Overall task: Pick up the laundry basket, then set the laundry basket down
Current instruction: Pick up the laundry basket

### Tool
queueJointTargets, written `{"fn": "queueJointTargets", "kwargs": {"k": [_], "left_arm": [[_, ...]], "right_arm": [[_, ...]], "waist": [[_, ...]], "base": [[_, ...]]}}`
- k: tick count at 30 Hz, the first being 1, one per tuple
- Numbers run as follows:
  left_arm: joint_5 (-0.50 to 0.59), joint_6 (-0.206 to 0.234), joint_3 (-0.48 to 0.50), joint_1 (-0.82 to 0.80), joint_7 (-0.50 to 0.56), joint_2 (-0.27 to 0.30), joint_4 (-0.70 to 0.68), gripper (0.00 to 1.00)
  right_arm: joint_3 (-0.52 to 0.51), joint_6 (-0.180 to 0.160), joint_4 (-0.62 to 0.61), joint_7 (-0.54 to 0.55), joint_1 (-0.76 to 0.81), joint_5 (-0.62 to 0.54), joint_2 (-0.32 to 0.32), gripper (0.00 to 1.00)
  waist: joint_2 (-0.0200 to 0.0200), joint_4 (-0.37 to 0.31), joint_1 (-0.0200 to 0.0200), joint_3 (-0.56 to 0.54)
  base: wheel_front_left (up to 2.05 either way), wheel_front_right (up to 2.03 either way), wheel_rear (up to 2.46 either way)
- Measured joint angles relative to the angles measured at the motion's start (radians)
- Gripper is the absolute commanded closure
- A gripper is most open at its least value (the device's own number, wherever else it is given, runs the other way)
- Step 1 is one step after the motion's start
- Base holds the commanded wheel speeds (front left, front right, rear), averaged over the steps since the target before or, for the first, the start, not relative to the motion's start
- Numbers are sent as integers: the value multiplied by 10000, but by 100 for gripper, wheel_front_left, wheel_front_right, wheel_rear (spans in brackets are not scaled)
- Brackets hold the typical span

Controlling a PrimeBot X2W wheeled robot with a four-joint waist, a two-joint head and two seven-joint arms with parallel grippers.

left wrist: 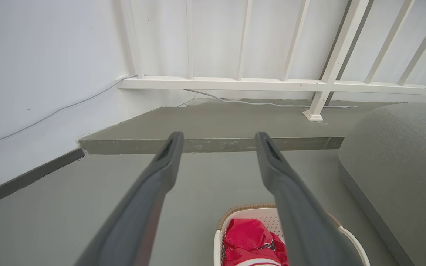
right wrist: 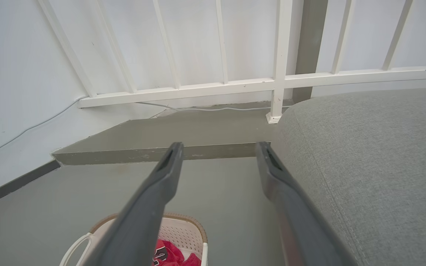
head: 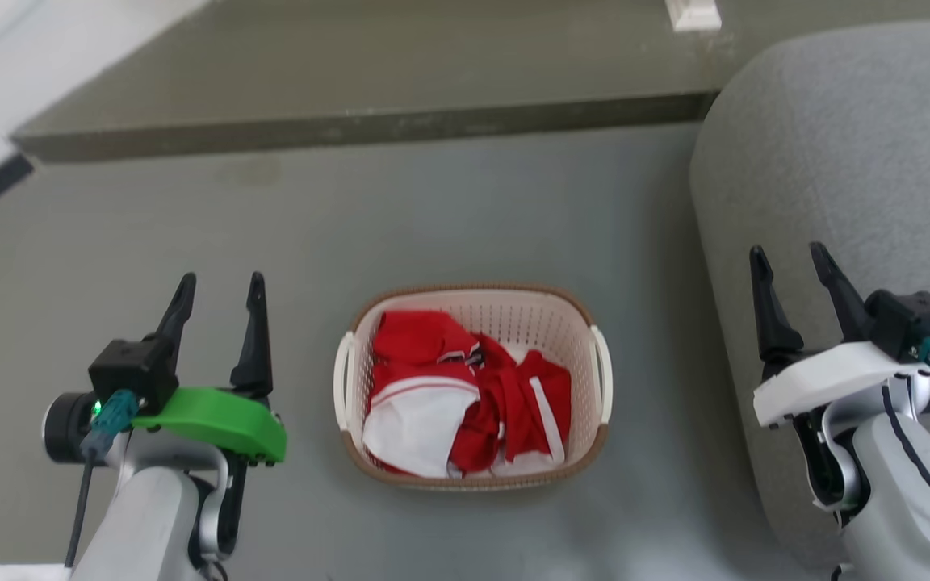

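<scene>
Railing (left wrist: 235,84) on wrist cams; whole laundry basket (head: 531,321) on head cam.

Laundry basket (head: 523,321) dead ahead of me, 12 o'clock, low in head view. Small, cream-white, rounded-rectangular, perforated walls, brown woven-look rim. White handle (head: 342,378) on 9 o'clock side, second handle (head: 604,373) on 3 o'clock side. Stands upright, flat on grey floor (head: 465,210). Inside: crumpled red clothes (head: 425,337) with white trim, white piece (head: 415,424) toward 7 o'clock corner. Load sits below rim.
</scene>
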Motion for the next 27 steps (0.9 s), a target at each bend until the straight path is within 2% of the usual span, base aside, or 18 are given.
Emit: {"fn": "queueJointTargets", "kwargs": {"k": [15, 27], "left_arm": [[6, -17, -113, -1213, 205, -238, 301, 0], [-113, -366, -107, -2650, 474, -520, 746, 0]], "right_arm": [[90, 86, -10, 140, -1090, -2, 54, 0], [224, 132, 155, 282, -2360, -44, 259, 0]], "waist": [[0, 109, 0, 2047], [0, 184, 1, 3763]], "base": [[0, 0, 0], [0, 0, 0]]}}
